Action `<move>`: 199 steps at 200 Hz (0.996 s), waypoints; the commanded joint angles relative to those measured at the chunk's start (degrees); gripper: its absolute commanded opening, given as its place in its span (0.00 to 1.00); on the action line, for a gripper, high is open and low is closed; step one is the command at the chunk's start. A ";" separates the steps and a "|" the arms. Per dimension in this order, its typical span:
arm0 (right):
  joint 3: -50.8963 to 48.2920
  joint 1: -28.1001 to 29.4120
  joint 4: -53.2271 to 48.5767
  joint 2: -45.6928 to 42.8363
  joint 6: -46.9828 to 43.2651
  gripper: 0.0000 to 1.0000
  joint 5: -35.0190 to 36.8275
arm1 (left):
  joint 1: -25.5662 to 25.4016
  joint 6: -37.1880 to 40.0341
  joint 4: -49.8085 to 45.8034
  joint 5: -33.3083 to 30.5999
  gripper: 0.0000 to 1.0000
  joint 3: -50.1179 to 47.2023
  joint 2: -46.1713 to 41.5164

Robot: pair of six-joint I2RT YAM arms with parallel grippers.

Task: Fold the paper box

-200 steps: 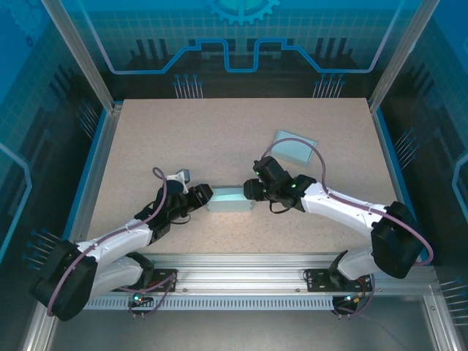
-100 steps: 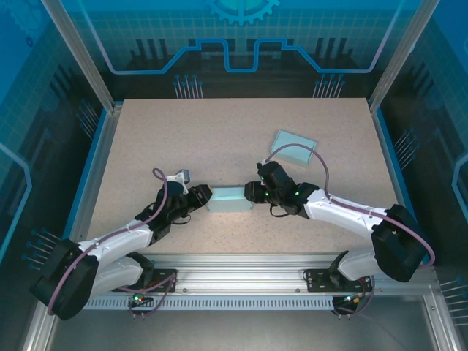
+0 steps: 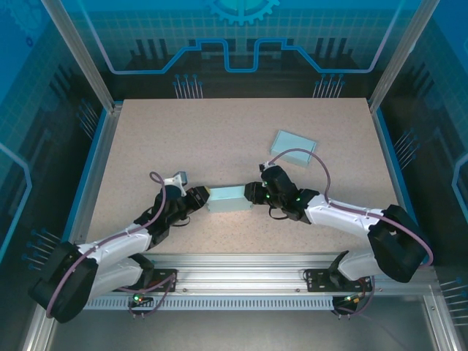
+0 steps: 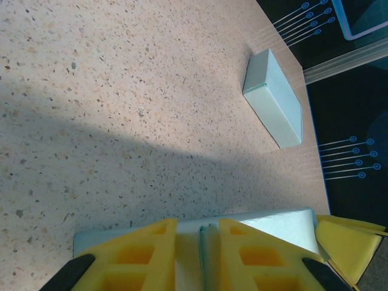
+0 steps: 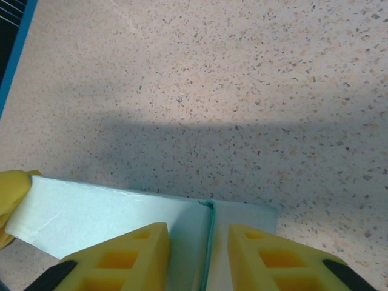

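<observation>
Near the front middle of the speckled, stone-look table [image 3: 219,131] lies the paper box [image 3: 228,199], a pale mint oblong with matte faces. Left gripper [image 3: 206,197] meets its left end, ribbed yellow fingers [image 4: 136,254] close about a fold edge; whether they pinch it cannot be told. Right gripper [image 3: 251,194] meets the other end, fingers [image 5: 133,254] slightly apart astride a seam. A second box [image 3: 295,147] lies well apart.
</observation>
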 commanded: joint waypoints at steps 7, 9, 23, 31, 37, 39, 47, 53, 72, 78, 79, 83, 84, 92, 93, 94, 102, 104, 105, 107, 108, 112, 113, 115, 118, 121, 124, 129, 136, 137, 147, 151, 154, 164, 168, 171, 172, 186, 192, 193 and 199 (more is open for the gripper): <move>-5.48 -0.74 -10.51 5.87 1.09 0.30 0.57 | -0.30 0.04 -12.25 -1.56 0.19 -5.32 5.17; -5.52 -0.75 -10.47 5.97 1.14 0.30 0.50 | -0.30 -0.03 -12.07 -1.60 0.19 -5.38 5.32; -5.88 -0.75 -10.22 6.58 1.41 0.30 0.38 | -0.29 -0.31 -10.75 -1.54 0.19 -5.85 6.79; -5.96 -0.73 -10.20 6.80 1.40 0.30 0.21 | -0.32 -0.33 -10.11 -1.53 0.19 -6.04 7.53; -6.04 -0.81 -10.19 6.91 1.43 0.30 0.12 | -0.34 -0.33 -9.80 -1.47 0.19 -6.06 7.95; -6.05 -0.81 -10.19 6.91 1.42 0.30 0.10 | -0.37 -0.31 -9.63 -1.47 0.19 -6.05 8.08; -6.01 -0.67 -10.27 6.87 1.40 0.30 -0.01 | -0.30 -0.17 -9.17 -1.38 0.19 -5.95 8.49; -6.01 -0.60 -10.33 6.74 1.30 0.30 0.00 | -0.30 0.07 -8.85 -1.33 0.19 -5.74 8.52; -5.68 0.03 -11.08 6.07 0.67 0.30 1.05 | -0.32 1.37 -9.54 -0.80 0.21 -4.55 7.43; -5.62 0.38 -11.28 5.75 0.18 0.31 1.56 | -0.36 1.88 -10.25 -0.68 0.21 -4.02 6.79; -5.58 0.49 -11.35 5.67 0.10 0.31 1.66 | -0.37 1.99 -10.37 -0.59 0.22 -3.98 6.62; -5.53 0.73 -11.40 5.48 -0.23 0.31 2.13 | -0.32 2.31 -10.84 -0.50 0.22 -3.69 6.16; -5.53 0.80 -11.45 5.45 -0.24 0.31 2.25 | -0.31 2.42 -10.97 -0.50 0.23 -3.59 5.99; -5.44 1.46 -11.60 5.10 -0.79 0.31 3.29 | -0.32 2.98 -11.84 -0.34 0.24 -3.03 4.85; -5.40 1.55 -11.60 5.08 -0.87 0.31 3.40 | -0.40 3.06 -11.91 -0.33 0.24 -2.95 4.68; -5.38 1.64 -11.60 5.03 -1.00 0.31 3.51 | -0.35 3.06 -11.94 -0.33 0.24 -2.92 4.51; -5.33 2.24 -11.51 4.81 -1.43 0.32 4.47 | -0.40 3.41 -12.72 -0.32 0.25 -2.53 3.23; -5.26 2.41 -11.51 4.74 -1.51 0.32 4.66 | -0.41 3.52 -12.89 -0.28 0.25 -2.46 2.83; -5.31 2.47 -11.51 4.73 -1.54 0.32 4.79 | -0.44 3.55 -12.96 -0.30 0.25 -2.41 2.70; -5.28 2.60 -11.51 4.68 -1.69 0.32 5.02 | -0.44 3.62 -13.13 -0.32 0.25 -2.30 2.26; -5.27 2.69 -11.51 4.65 -1.76 0.32 5.15 | -0.46 3.65 -13.26 -0.28 0.26 -2.28 2.07; -5.26 2.98 -11.46 4.63 -1.89 0.32 5.50 | -0.43 3.82 -13.59 -0.24 0.26 -2.11 1.40; -5.22 3.06 -11.44 4.59 -1.91 0.32 5.61 | -0.45 3.83 -13.66 -0.24 0.26 -2.06 1.24; -5.19 3.21 -11.45 4.55 -2.00 0.32 5.76 | -0.47 3.98 -13.83 -0.24 0.26 -2.01 0.77; -5.14 3.41 -11.39 4.47 -2.08 0.33 6.16 | -0.43 4.14 -14.21 -0.22 0.27 -1.81 0.26; -5.13 3.70 -11.34 4.46 -2.17 0.33 6.46 | -0.39 4.34 -14.68 -0.19 0.27 -1.68 -0.39; -5.10 3.97 -11.33 4.40 -2.30 0.33 6.81 | -0.40 4.57 -15.12 -0.23 0.28 -1.46 -1.09; -4.90 4.35 -11.37 4.29 -2.47 0.33 7.30 | -0.46 5.24 -15.99 -0.19 0.28 -1.26 -2.10; -4.80 4.84 -11.50 4.29 -2.61 0.33 7.96 | -0.47 6.37 -17.35 -0.27 0.30 -0.61 -3.77; -4.73 4.91 -11.50 4.24 -2.66 0.33 8.03 | -0.51 6.56 -17.61 -0.30 0.30 -0.55 -3.98; -4.18 5.40 -11.85 4.10 -2.79 0.34 8.69 | -0.54 8.78 -20.04 -0.81 0.33 0.52 -6.33; -4.09 5.53 -11.99 4.06 -2.88 0.34 8.91 | -0.48 9.84 -20.91 -1.04 0.34 0.96 -7.17; -3.93 5.59 -12.03 4.05 -2.96 0.35 8.96 | -0.54 10.63 -21.53 -1.22 0.35 1.23 -7.74; -3.42 5.62 -12.45 4.02 -3.19 0.36 9.14 | -0.54 13.63 -23.22 -1.99 0.39 2.02 -9.57; -3.10 5.61 -12.67 4.01 -3.34 0.36 9.23 | -0.47 14.79 -23.66 -2.31 0.40 2.34 -10.14; -2.82 5.66 -12.85 4.01 -3.46 0.37 9.30 | -0.51 15.71 -23.93 -2.43 0.41 2.53 -10.56; -2.73 5.67 -12.93 4.01 -3.52 0.37 9.35 | -0.49 15.93 -24.06 -2.52 0.42 2.64 -10.67; -1.14 5.61 -14.18 3.93 -4.51 0.40 9.71 | -0.47 18.19 -25.63 -3.15 0.46 3.72 -11.56; -0.29 5.58 -14.96 3.86 -4.92 0.41 9.92 | -0.54 18.39 -26.02 -3.23 0.46 4.18 -11.59; -0.18 5.59 -15.08 3.85 -5.00 0.41 9.93 | -0.55 18.42 -26.03 -3.27 0.46 4.21 -11.58; 0.83 5.60 -15.89 3.84 -5.48 0.42 10.15 | -0.53 18.50 -25.96 -2.99 0.46 4.43 -11.35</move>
